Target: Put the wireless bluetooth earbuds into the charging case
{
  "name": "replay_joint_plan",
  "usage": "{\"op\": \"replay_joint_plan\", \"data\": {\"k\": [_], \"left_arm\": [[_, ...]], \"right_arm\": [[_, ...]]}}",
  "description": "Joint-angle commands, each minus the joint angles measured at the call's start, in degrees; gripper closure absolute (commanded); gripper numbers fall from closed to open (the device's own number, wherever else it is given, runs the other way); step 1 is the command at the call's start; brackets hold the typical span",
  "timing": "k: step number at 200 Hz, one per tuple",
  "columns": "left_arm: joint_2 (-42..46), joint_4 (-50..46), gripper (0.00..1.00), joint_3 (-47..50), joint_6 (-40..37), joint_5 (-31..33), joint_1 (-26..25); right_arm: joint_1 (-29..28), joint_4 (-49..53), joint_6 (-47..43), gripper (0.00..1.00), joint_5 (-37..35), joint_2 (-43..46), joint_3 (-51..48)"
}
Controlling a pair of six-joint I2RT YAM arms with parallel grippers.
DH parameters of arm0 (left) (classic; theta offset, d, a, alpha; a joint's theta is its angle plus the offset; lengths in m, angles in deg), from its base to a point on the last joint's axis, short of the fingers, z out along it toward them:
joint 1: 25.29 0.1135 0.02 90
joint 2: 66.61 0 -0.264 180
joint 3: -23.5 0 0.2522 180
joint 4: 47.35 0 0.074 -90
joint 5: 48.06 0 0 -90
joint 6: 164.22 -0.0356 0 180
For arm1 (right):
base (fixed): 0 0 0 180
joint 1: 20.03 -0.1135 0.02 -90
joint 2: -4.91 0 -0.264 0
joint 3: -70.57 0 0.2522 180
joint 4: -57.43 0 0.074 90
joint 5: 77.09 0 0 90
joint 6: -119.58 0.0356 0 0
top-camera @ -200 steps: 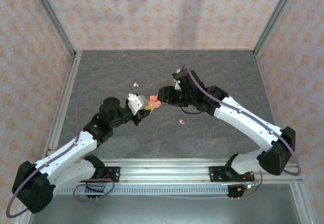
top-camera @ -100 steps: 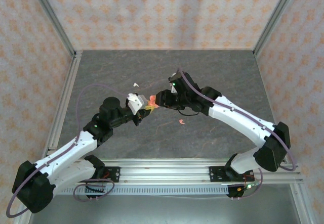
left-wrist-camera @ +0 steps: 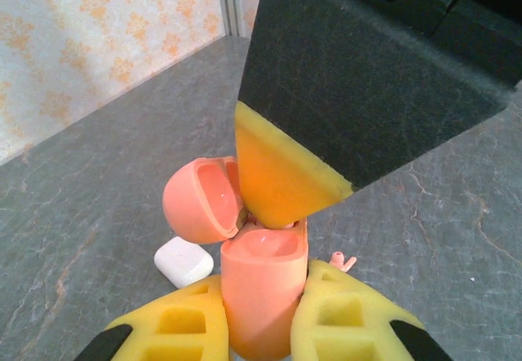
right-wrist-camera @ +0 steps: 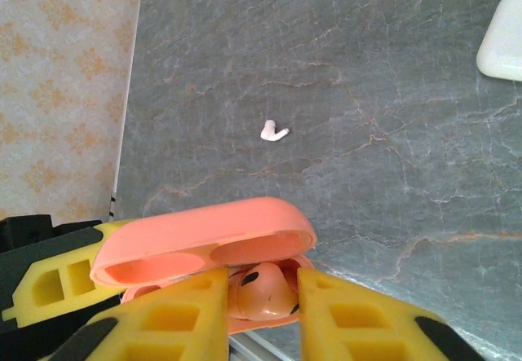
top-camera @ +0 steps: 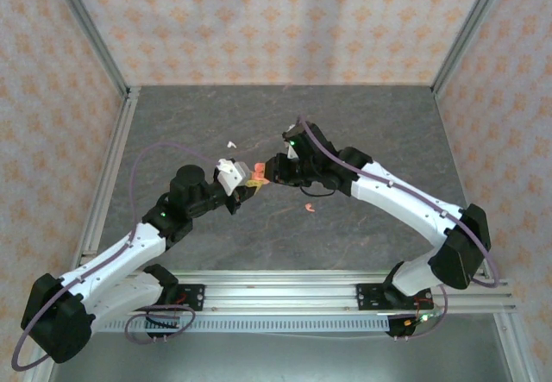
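We are watching our left pincer (left-wrist-camera: 263, 300) squeezing the open pink charging case (left-wrist-camera: 261, 320) and our right pincer (right-wrist-camera: 261, 279) pinching a pink earbud (right-wrist-camera: 265, 293).

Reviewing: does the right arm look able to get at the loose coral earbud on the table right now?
Probably not yet: the right tool grips a second coral earbud over the coral case. The loose coral earbud lies uncovered nearby, so otherwise reachable.
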Motion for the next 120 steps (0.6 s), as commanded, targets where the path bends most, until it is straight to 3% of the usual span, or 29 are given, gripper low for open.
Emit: {"op": "replay_joint_plan", "data": {"k": [1, 120], "left_arm": [[0.18, 3.45, 1.00, -1.54, 0.52, -0.55, 0.29], [0.17, 1.97, 1.00, -2.13, 0.43, -3.10, 0.33]], "right_arm": [[-0.50, 0.37, -1.29, 0.79, 0.74, -0.39, 1.74], [-0.55, 2.48, -5.97, 0.83, -2.68, 4.80, 3.84]]}}
